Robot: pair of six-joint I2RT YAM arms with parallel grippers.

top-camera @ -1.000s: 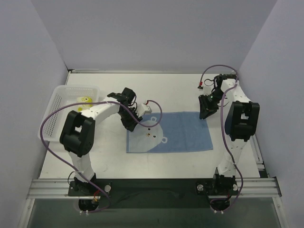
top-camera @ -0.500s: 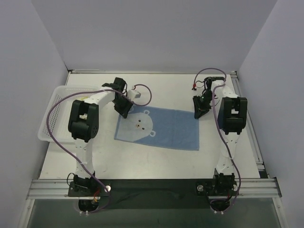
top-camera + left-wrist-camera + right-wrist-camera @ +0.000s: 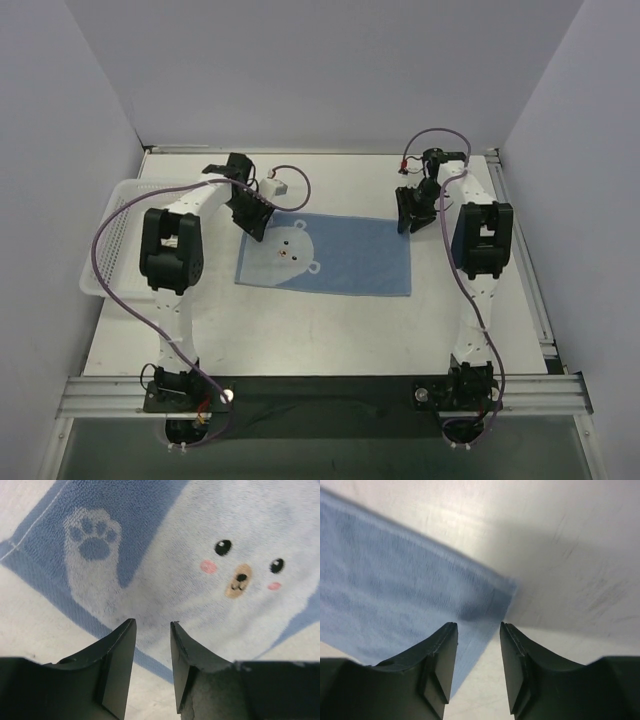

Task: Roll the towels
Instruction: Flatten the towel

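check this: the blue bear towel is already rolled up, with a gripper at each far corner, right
No: the blue bear towel is not rolled; it lies spread flat on the table, as the top external view shows. The left gripper and the right gripper are at its far corners.

The towel (image 3: 335, 260) lies mid-frame on the desk (image 3: 300, 330), my left gripper (image 3: 252, 217) at its upper-left corner, my right gripper (image 3: 409, 216) at its upper-right, the basket (image 3: 88, 282) far left.

A robotics lab cell: blank walls (image 3: 300, 70) around a white table (image 3: 330, 330).
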